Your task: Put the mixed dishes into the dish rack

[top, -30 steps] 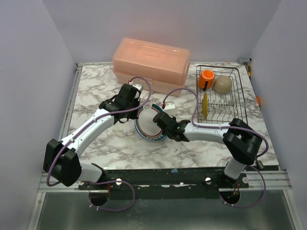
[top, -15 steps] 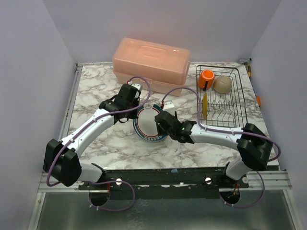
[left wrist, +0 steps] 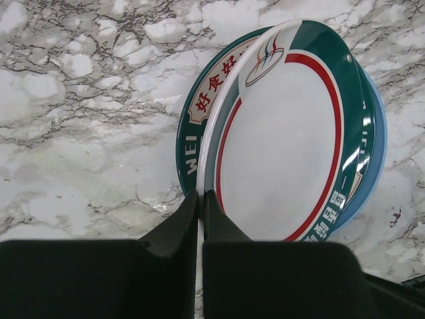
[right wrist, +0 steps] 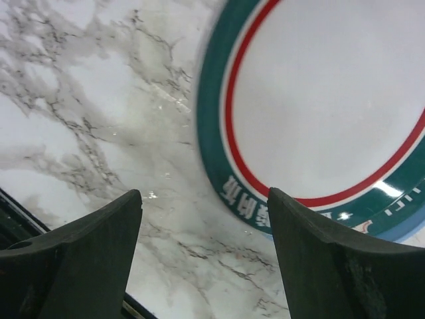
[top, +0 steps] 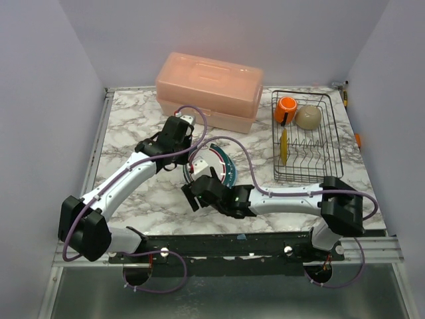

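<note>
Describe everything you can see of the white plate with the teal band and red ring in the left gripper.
The round glossy white plate has a broad teal rim band with lettering, a thin red ring inside it, and a small logo near one edge. It looks like melamine or glazed ceramic. The shut left gripper pinches its rim, holding it tilted over a second teal-rimmed plate on the marble table. The open right gripper is clear of it.

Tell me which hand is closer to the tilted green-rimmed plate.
Left. The left hand is shut on the rim of the green-rimmed plate, so it touches it. The right hand is open on the plate's near side and does not touch it.
</note>
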Available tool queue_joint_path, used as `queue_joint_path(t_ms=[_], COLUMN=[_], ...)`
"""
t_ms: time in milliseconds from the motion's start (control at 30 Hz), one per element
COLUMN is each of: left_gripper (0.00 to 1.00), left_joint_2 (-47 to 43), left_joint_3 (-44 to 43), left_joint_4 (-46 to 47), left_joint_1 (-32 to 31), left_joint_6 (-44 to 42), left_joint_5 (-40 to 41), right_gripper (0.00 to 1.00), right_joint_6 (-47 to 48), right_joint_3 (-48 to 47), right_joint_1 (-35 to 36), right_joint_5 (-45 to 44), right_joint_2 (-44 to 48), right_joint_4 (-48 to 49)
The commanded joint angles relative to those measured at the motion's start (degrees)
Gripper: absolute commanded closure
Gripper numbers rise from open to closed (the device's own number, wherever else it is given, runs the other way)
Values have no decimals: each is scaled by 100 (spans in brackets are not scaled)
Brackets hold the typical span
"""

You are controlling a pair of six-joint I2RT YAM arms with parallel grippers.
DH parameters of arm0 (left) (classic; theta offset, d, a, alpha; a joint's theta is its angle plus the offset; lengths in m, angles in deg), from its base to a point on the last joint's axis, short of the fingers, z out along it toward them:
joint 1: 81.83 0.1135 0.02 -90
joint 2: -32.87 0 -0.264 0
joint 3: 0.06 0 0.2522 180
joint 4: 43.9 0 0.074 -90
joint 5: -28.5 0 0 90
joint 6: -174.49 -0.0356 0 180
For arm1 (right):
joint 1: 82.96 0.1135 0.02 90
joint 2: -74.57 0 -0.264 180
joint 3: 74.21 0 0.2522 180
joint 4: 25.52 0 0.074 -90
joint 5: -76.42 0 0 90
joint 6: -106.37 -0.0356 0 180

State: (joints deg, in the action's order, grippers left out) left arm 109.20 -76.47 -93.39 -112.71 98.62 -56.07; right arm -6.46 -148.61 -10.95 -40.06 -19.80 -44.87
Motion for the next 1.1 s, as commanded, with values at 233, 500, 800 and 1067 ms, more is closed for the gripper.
queue_joint_path(t_ms=[233,500,800,1067], left_gripper=[100,100,100,100], left_joint_2=[-207,-233,-300,-341], left_joint_3=[26,25,33,69], left_joint_4=[-154,-172,-156,-128], left_joint_1=[-33,-28,-32,-29], left_joint_6=[-16,-16,36,38], left_joint_5=[49,-9,-86,-58], right_gripper=[23,25,43,58], right_joint_6=[-185,-14,498,798], right_joint_3=[-1174,-1572,-1642,-1747], right_joint_1=[472,523,542,531], right_joint_5=[-2881,-4408,-4808,-4993], right_joint_2=[-1125,-1846,-2062,-2292], right_joint_4=[-688,-934,-484,-201])
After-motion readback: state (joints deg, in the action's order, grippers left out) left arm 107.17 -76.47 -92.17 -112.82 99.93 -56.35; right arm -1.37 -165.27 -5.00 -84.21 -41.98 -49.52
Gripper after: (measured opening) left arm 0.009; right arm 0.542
